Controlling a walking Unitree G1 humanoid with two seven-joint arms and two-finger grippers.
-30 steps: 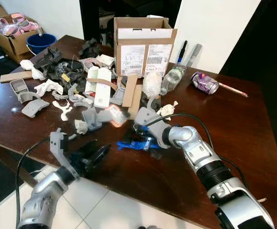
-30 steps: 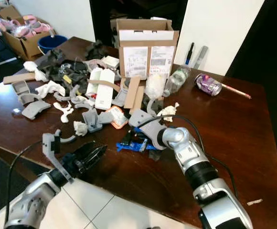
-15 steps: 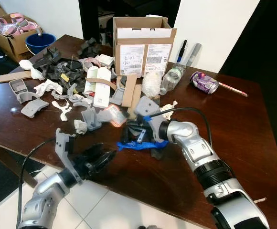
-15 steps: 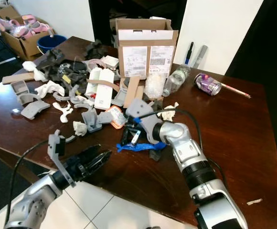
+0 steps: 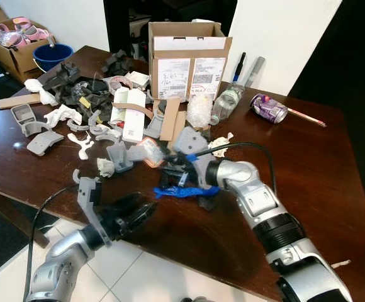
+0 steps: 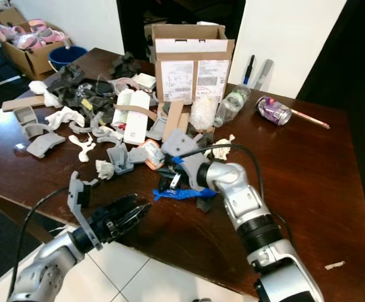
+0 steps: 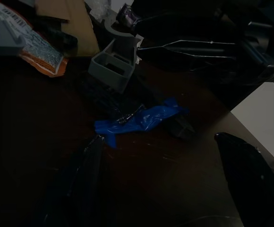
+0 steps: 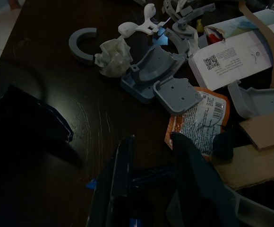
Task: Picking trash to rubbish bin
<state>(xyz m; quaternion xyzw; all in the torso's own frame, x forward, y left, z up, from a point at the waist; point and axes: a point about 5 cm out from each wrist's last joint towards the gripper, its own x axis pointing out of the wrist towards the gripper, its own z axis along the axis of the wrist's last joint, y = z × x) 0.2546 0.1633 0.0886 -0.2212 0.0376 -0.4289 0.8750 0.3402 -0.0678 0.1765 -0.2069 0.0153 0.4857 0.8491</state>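
The left gripper [image 5: 135, 216] hangs over the near edge of the tabletop [image 5: 333, 157]. Its two black fingers are spread apart and hold nothing. In the left wrist view the picture is very dark, and the fingers [image 7: 250, 179] are only black shapes.

In the middle of the tabletop, near the front, lies a blue wrapper [image 5: 181, 191]. It is crumpled and flat. A small black piece [image 5: 206, 202] sits just beside it, but it is too dark to say what it is.

The right gripper [image 5: 173, 176] is right above the blue wrapper, at the edge of the junk pile. Its fingers [image 8: 120, 179] look a little apart in the right wrist view. The lower part there is dark, so it is hard to see if they pinch the wrapper. An orange packet [image 8: 201, 118] and gray plastic parts [image 8: 151, 71] lie just past the fingers.

Behind them, more junk covers the far left side of the tabletop. A cardboard box [image 5: 189, 60] stands at the far edge. To its right lie a clear bottle [image 5: 226, 100] and a purple can [image 5: 269, 108].
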